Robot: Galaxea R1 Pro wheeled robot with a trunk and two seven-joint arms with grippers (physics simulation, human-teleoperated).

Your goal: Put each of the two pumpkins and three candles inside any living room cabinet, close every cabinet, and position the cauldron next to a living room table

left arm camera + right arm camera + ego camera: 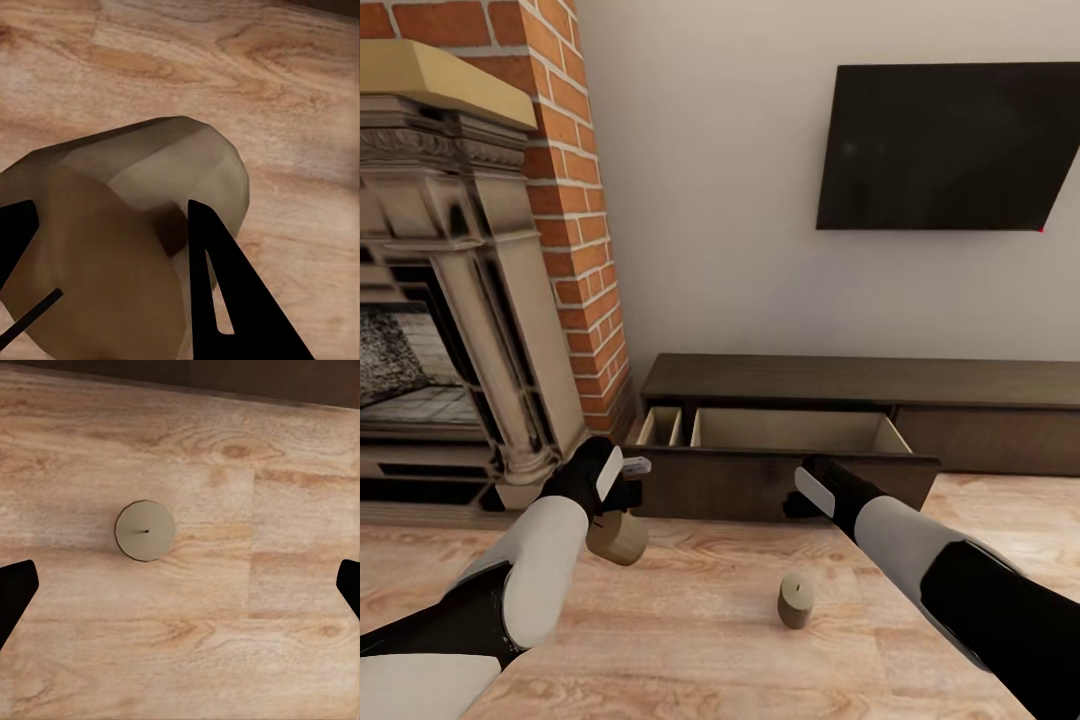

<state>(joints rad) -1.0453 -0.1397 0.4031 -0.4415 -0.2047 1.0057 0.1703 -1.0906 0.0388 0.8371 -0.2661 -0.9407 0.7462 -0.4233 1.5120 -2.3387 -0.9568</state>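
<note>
Left hand (622, 497) clamped on a candle (617, 537), lifted above the floor (690, 650).
Right hand (180, 592) spread wide over a second candle (145, 530) standing on the floor before the cabinet's (860, 382) open drawer (790, 432).

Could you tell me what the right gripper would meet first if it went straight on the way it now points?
Probably the wooden floor. The right gripper points down, open, and the standing candle lies slightly off its centre line, so it might be brushed.
</note>
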